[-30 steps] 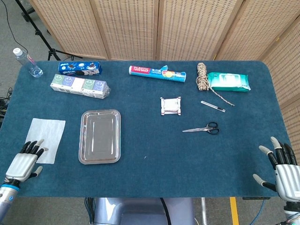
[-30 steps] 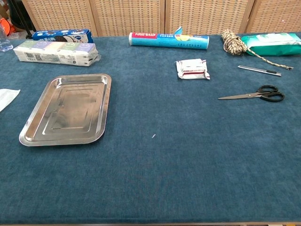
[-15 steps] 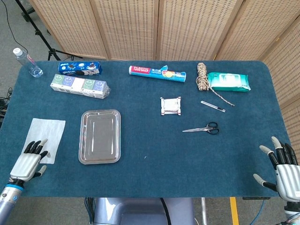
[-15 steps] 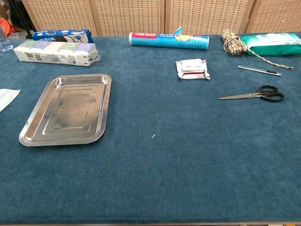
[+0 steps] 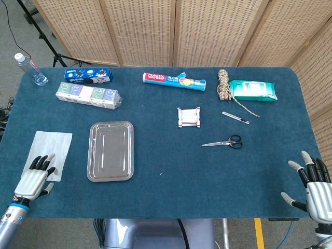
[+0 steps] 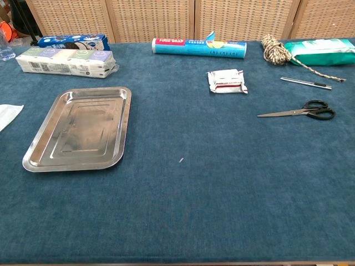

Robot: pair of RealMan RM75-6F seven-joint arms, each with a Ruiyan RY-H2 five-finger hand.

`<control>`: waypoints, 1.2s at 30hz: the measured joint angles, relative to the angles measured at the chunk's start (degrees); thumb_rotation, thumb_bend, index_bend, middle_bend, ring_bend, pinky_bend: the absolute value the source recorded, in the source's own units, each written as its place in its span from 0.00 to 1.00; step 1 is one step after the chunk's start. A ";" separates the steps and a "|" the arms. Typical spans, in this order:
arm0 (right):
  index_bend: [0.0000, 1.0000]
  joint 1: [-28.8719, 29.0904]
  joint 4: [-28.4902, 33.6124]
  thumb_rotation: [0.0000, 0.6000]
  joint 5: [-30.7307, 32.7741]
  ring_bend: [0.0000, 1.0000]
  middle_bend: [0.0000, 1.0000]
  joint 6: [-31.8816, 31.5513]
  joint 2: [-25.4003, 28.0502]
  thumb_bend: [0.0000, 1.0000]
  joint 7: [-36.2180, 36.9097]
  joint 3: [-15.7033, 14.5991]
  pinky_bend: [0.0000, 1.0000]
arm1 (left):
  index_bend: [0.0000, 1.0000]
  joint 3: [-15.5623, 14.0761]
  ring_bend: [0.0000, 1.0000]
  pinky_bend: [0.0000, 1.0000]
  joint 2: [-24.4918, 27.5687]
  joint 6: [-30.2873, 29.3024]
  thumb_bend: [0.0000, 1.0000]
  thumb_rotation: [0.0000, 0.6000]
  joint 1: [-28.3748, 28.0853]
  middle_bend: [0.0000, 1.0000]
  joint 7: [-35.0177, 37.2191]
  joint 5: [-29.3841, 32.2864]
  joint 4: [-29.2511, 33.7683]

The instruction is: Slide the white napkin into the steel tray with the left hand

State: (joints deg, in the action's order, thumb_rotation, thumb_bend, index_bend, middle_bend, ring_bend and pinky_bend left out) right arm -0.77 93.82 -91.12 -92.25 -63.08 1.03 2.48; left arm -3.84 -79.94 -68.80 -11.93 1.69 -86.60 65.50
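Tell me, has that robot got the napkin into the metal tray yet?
Not yet. The white napkin lies flat on the table, left of the steel tray, which holds nothing. The left hand is at the napkin's near edge, fingertips overlapping it, gripping nothing. Nearly all the job remains: pressing down and sliding the napkin right into the tray.

A rectangular table covered in dark blue felt cloth (image 5: 166, 171) fills the scene. Behind its far edge stands a folding screen of pale woven rattan panels in wooden frames (image 5: 207, 31). A black tripod stand (image 5: 44, 36) rests on grey floor (image 5: 15, 31), far-left.
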 measured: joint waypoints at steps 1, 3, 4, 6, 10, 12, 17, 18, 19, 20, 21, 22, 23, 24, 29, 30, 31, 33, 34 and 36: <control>0.21 -0.01 -0.01 1.00 -0.04 0.00 0.00 -0.05 -0.01 0.05 0.00 0.00 0.00 | 0.44 -0.01 0.00 0.00 -0.07 -0.09 0.36 1.00 0.02 0.00 -0.02 -0.03 -0.07; 0.21 -0.04 0.00 1.00 -0.09 0.00 0.00 -0.11 0.00 0.05 0.03 -0.01 0.00 | 0.44 -0.03 0.00 0.00 -0.23 -0.25 0.36 1.00 0.06 0.00 -0.22 -0.10 -0.31; 0.21 -0.05 0.02 1.00 -0.10 0.00 0.00 -0.12 0.01 0.05 0.04 -0.01 0.00 | 0.44 -0.04 0.00 0.00 -0.31 -0.33 0.36 1.00 0.07 0.00 -0.33 -0.15 -0.44; 0.21 -0.06 0.00 1.00 -0.10 0.00 0.00 -0.15 0.00 0.05 0.06 0.00 0.00 | 0.44 -0.05 0.00 0.00 -0.53 -0.53 0.36 1.00 0.08 0.00 -0.66 -0.26 -0.81; 0.21 -0.08 0.01 1.00 -0.11 0.00 0.00 -0.20 0.01 0.05 0.08 0.01 0.00 | 0.44 -0.03 0.00 0.00 -0.91 -0.73 0.36 1.00 0.08 0.00 -0.82 -0.36 -1.27; 0.21 -0.09 0.01 1.00 -0.13 0.00 0.00 -0.23 0.01 0.05 0.11 0.02 0.00 | 0.44 -0.04 0.00 0.00 -1.03 -0.73 0.37 1.00 0.06 0.00 -0.91 -0.38 -1.41; 0.21 -0.10 0.00 1.00 -0.12 0.00 0.00 -0.24 0.02 0.05 0.16 0.03 0.00 | 0.44 -0.14 0.00 0.00 -1.32 -0.81 0.37 1.00 0.04 0.00 -1.22 -0.52 -1.74; 0.21 -0.10 0.00 1.00 -0.11 0.00 0.00 -0.25 0.03 0.05 0.17 0.04 0.00 | 0.44 -0.15 0.00 0.00 -1.39 -0.84 0.37 1.00 0.04 0.00 -1.30 -0.55 -1.80; 0.21 -0.11 0.01 1.00 -0.10 0.00 0.00 -0.25 0.03 0.05 0.19 0.05 0.00 | 0.44 -0.16 0.00 0.00 -1.45 -0.88 0.37 1.00 0.04 0.00 -1.36 -0.58 -1.86; 0.21 -0.12 0.02 1.00 -0.09 0.00 0.00 -0.26 0.04 0.05 0.20 0.05 0.00 | 0.45 -0.16 0.00 0.00 -1.52 -0.91 0.37 1.00 0.03 0.00 -1.40 -0.60 -1.91; 0.21 -0.12 0.03 1.00 -0.08 0.00 0.00 -0.27 0.06 0.05 0.22 0.05 0.00 | 0.45 -0.15 0.00 0.00 -1.55 -0.93 0.37 1.00 0.03 0.00 -1.43 -0.61 -1.93; 0.21 -0.13 0.03 1.00 -0.09 0.00 0.00 -0.28 0.06 0.05 0.23 0.05 0.00 | 0.45 -0.15 0.00 0.00 -1.60 -0.96 0.37 1.00 0.02 0.00 -1.49 -0.63 -1.95; 0.21 -0.13 0.03 1.00 -0.10 0.00 0.00 -0.32 0.07 0.05 0.25 0.07 0.00 | 0.45 -0.14 0.00 0.00 -1.68 -1.01 0.37 1.00 0.01 0.00 -1.58 -0.66 -1.99; 0.21 -0.15 0.04 1.00 -0.11 0.00 0.00 -0.35 0.07 0.05 0.27 0.07 0.00 | 0.45 -0.14 0.00 0.00 -1.72 -1.06 0.37 1.00 0.00 0.00 -1.64 -0.69 -2.01; 0.21 -0.17 0.04 1.00 -0.17 0.00 0.00 -0.40 0.09 0.05 0.31 0.06 0.00 | 0.47 -0.11 0.00 0.00 -1.97 -1.29 0.37 1.00 0.00 0.00 -1.91 -0.78 -2.05; 0.21 -0.18 0.04 1.00 -0.17 0.00 0.00 -0.43 0.09 0.05 0.33 0.06 0.00 | 0.47 -0.09 0.00 0.00 -2.02 -1.32 0.37 1.00 0.00 0.00 -1.97 -0.79 -2.09; 0.21 -0.19 0.03 1.00 -0.17 0.00 0.00 -0.45 0.09 0.05 0.34 0.06 0.00 | 0.47 -0.07 0.00 0.00 -2.07 -1.35 0.37 1.00 0.00 0.00 -2.03 -0.77 -2.13; 0.21 -0.20 0.03 1.00 -0.15 0.00 0.00 -0.44 0.11 0.05 0.36 0.07 0.00 | 0.47 -0.04 0.00 0.00 -2.13 -1.38 0.37 1.00 0.01 0.00 -2.17 -0.74 -2.22; 0.21 -0.20 0.03 1.00 -0.15 0.00 0.00 -0.45 0.11 0.05 0.37 0.08 0.00 | 0.47 -0.02 0.00 0.00 -2.16 -1.39 0.38 1.00 0.01 0.00 -2.30 -0.72 -2.28; 0.21 -0.19 0.02 1.00 -0.16 0.00 0.00 -0.44 0.09 0.05 0.35 0.08 0.00 | 0.47 0.01 0.00 0.00 -2.25 -1.37 0.38 1.00 0.01 0.00 -2.47 -0.64 -2.40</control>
State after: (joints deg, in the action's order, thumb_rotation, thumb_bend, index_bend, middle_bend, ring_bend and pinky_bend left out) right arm -0.96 93.84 -91.28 -92.69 -62.99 1.38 2.55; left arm -3.83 -82.19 -70.16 -11.91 -0.79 -87.23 63.10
